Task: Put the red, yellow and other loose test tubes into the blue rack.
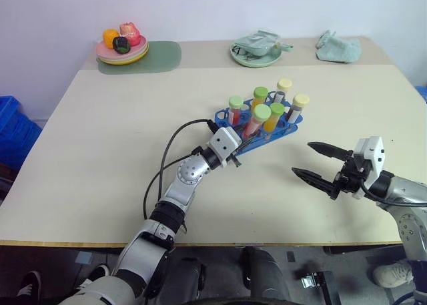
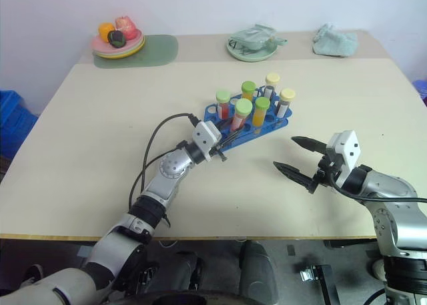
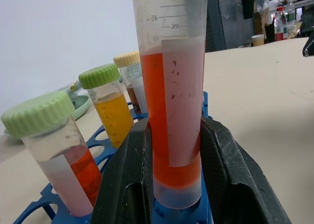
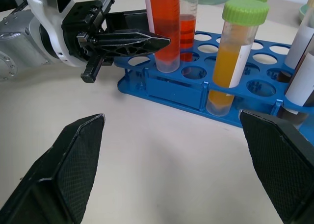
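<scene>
The blue rack stands mid-table with several capped test tubes upright in it. My left gripper is shut on the red test tube with a green cap, low on its body. The tube is held upright with its lower end above the rack's near end. Beside it are a yellow-orange tube, another red tube and a pale-yellow-capped tube. My right gripper hovers open over the table, right of the rack and apart from it, holding nothing.
At the far edge are pink plates with toy fruit on a green mat, a green plate with a cloth and a crumpled cloth. A blue bin stands off the table's left side.
</scene>
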Controlling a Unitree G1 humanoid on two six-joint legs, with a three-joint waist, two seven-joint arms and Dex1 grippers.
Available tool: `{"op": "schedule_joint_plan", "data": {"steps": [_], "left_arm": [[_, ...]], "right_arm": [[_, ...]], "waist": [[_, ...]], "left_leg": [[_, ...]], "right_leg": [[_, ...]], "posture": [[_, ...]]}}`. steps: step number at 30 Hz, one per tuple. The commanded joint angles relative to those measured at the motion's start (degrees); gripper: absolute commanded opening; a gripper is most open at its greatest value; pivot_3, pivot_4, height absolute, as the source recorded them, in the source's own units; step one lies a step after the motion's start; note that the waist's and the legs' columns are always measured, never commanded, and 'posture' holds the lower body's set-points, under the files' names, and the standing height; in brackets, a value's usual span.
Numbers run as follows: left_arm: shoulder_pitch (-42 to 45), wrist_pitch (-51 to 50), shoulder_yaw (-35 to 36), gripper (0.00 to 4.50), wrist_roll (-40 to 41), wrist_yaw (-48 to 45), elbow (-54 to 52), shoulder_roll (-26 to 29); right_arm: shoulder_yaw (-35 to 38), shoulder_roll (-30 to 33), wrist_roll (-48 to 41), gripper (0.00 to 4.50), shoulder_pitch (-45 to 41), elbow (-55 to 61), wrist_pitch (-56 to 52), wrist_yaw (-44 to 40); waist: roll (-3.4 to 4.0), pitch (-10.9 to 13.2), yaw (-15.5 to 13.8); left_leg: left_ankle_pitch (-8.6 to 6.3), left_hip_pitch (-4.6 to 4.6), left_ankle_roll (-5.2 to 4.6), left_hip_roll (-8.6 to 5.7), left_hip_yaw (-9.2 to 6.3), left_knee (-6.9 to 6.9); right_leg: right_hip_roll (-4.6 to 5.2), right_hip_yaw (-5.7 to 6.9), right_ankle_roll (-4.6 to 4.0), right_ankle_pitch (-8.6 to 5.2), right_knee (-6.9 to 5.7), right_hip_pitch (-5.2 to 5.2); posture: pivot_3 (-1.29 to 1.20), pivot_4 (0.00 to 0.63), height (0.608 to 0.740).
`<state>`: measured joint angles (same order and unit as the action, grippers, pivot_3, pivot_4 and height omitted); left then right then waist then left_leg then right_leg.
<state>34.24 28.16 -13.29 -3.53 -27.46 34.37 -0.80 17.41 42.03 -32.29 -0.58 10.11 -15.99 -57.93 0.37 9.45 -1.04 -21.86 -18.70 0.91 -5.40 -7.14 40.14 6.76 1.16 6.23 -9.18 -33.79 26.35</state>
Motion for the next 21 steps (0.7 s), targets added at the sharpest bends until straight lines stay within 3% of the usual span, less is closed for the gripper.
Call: {"op": "schedule_joint_plan", "data": {"steps": [1, 21], "left_arm": [[0.7, 0.6, 0.4, 0.77, 0.6, 0.3, -1.6, -0.2], [-3.0, -5.4, 0.4, 0.77, 3.2, -0.4, -6.6, -1.9]], "right_arm": [[2.2, 0.8, -1.1, 4.50, 0.3, 2.8, 0.1, 0.3], [1.5, 0.6, -0.6, 4.50, -0.7, 2.0, 0.6, 0.3]], "waist": [[0.00, 0.0, 0.0], [0.00, 0.0, -0.1]], "left_leg": [[0.00, 0.00, 0.00, 0.00, 0.00, 0.00], [-0.01, 0.04, -0.01, 0.02, 0.02, -0.03]], "right_leg": [[0.00, 0.00, 0.00, 0.00, 0.00, 0.00], [-0.02, -0.02, 0.00, 0.00, 0.04, -0.04]], "posture": [[0.00, 0.150, 0.740], [0.00, 0.150, 0.740]]}}
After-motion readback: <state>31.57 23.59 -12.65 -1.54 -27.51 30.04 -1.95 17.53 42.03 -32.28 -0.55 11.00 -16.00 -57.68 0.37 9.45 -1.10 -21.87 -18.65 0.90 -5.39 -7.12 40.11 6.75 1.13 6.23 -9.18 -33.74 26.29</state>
